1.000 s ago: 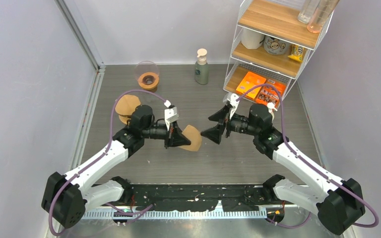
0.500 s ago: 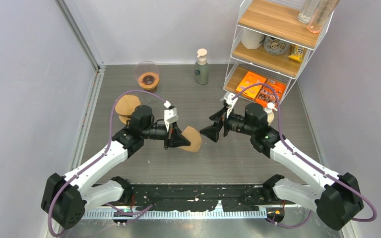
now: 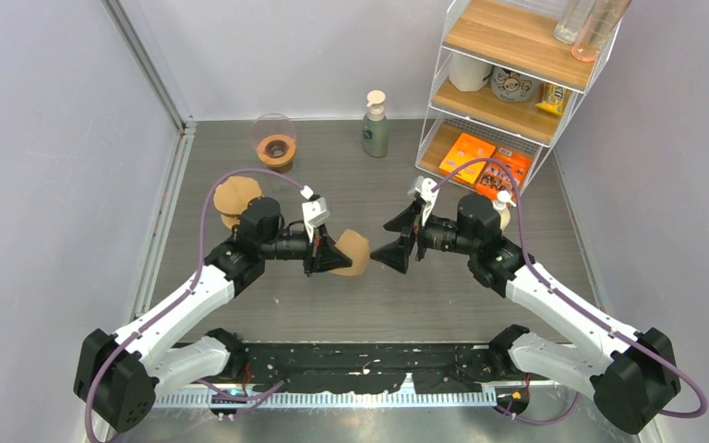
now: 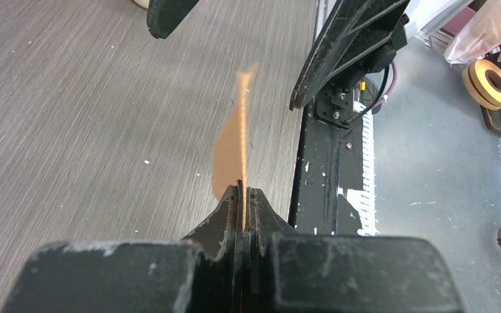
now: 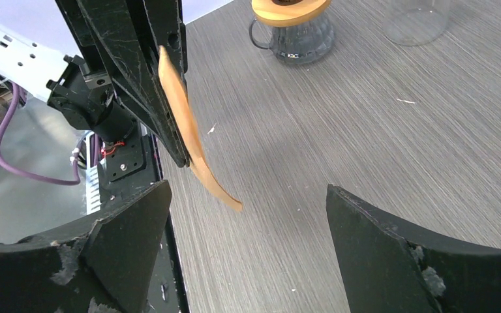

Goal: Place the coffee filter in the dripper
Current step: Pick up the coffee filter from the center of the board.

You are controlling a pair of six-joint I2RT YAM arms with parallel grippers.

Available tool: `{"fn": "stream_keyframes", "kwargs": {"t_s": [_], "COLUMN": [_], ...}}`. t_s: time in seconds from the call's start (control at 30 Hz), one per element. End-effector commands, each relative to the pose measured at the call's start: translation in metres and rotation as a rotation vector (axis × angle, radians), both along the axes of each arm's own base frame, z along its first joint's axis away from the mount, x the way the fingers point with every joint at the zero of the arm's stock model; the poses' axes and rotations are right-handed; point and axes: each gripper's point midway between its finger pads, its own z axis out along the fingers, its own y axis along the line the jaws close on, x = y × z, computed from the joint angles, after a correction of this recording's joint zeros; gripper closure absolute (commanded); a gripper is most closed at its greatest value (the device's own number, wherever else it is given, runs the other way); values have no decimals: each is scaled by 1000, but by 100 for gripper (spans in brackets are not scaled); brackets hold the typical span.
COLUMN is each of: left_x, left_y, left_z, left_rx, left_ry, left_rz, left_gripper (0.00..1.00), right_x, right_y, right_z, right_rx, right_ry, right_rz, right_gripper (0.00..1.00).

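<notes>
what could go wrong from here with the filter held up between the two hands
1. The left hand pinches only a thin edge of the filter, so it may slip or tear if the open right hand tugs it.
2. The two hands face each other closely and might bump.
3. The filter looks flat, so it may sit badly in the dripper unless opened.

The left claw (image 4: 242, 193) pinches the brown coffee filter (image 4: 230, 147), seen edge-on, above the grey table (image 4: 72, 130).
</notes>
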Motion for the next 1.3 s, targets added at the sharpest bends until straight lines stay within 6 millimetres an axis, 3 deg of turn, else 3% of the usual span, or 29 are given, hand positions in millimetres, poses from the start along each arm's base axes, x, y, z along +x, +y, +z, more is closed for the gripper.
{"fn": "stream_keyframes", "kwargs": {"t_s": [0.0, 0.2, 0.3, 0.5, 0.73, 0.9, 1.1, 1.27], "left_x": [4, -1, -2, -5, -10, -11, -6, -2], "left_y": [0, 0, 0, -4, -5, -5, -5, -3], "left_z": [21, 24, 23, 20, 21, 22, 22, 24], "left_rx": [-39, -49, -49, -48, -49, -50, -40, -41], "left_ry": [-39, -37, -35, -6, -9, -16, -16, -16], "left_rz": [25, 6, 0, -31, -60, -65, -29, 5], "left_gripper": [100, 100, 100, 100, 100, 100, 100, 100], "right_x": [-2, 6, 20, 26, 47, 45, 26, 19], "right_y": [3, 2, -2, 7, 0, 4, 14, 8], "right_z": [26, 23, 29, 46, 48, 49, 48, 48], "right_rx": [29, 16, 20, 71, 67, 69, 75, 67], "right_ry": [-70, -60, -71, -95, -92, -89, -72, -73], "right_rz": [13, -32, -118, -116, -237, -213, -88, -96], "right_gripper": [5, 5, 5, 4, 4, 5, 5, 5]}}
